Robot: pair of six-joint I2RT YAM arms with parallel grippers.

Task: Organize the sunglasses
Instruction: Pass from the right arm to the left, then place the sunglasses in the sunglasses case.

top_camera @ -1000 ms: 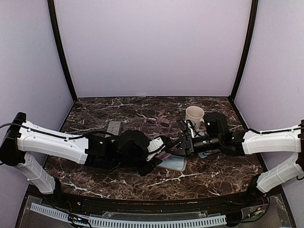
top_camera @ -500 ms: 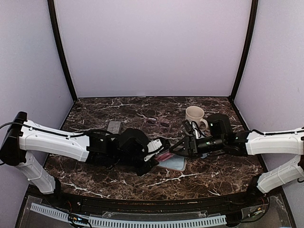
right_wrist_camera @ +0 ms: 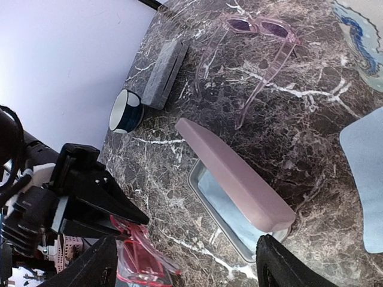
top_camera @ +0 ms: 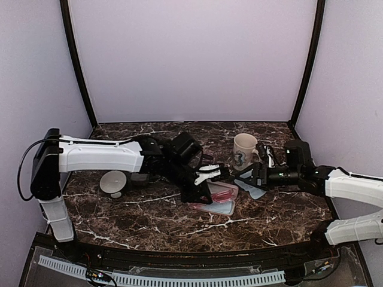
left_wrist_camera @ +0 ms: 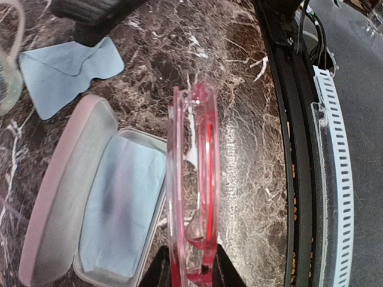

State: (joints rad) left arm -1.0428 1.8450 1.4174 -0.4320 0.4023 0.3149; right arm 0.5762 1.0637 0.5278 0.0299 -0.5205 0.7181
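I see the red-pink sunglasses [left_wrist_camera: 191,179] clamped in my left gripper [left_wrist_camera: 191,272]. The two fingers pinch the near end of the frame, though the bottom edge of the left wrist view cuts off the contact. The pair stands edge-on, pointing straight out from the fingers, so I can barely make out the lenses.

Just to the left of the held pair lies the open pink case [left_wrist_camera: 60,197], with a light blue liner cloth [left_wrist_camera: 119,203] in its tray. I can't tell if the frame touches the tray's rim or hangs just above it. Beyond the case, farther from the fingers, is a loose blue cloth [left_wrist_camera: 66,69].

My right gripper [right_wrist_camera: 185,269] has its fingers spread wide with nothing between them. Straight ahead of it are the case and the left gripper. The second pair of sunglasses [right_wrist_camera: 260,27], thin-framed with tinted lenses, lies well beyond on the marble table [top_camera: 149,221] with its arms unfolded. Left of that pair are a grey case [right_wrist_camera: 164,75] and a small blue-and-white cup [right_wrist_camera: 127,110]. The mug [top_camera: 244,146] is cropped at the right wrist view's corner.
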